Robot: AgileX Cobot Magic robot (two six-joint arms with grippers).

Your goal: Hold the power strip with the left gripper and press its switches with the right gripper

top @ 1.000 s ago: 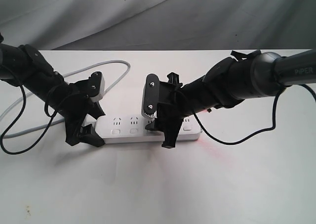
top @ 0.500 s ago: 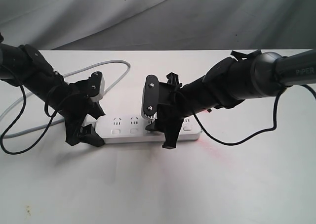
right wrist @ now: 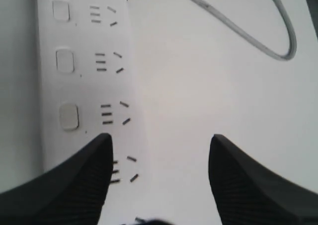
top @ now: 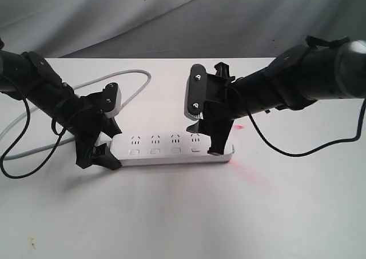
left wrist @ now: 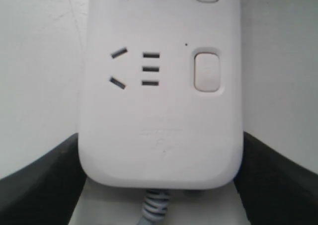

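the left tool (top: pixel 106 134) was clamped across the cord end of the strip (top: pixel 166 157), which lay flat on the desk (top: pixel 171 213). the right tool (top: pixel 205 134) hung jaws apart, just above the strip's other end, beside four visible switches (top: pixel 154 151).

White tabletop (top: pixel 183 213), and there's the power strip (top: pixel 166 151) lying flat across it, sockets and buttons facing up. From the strip's left end the thin grey cord (top: pixel 132 73) curls away behind it on the surface, then trails off further left. Just off the strip's right end, a faint reddish patch (top: pixel 251 176) tints the tabletop.
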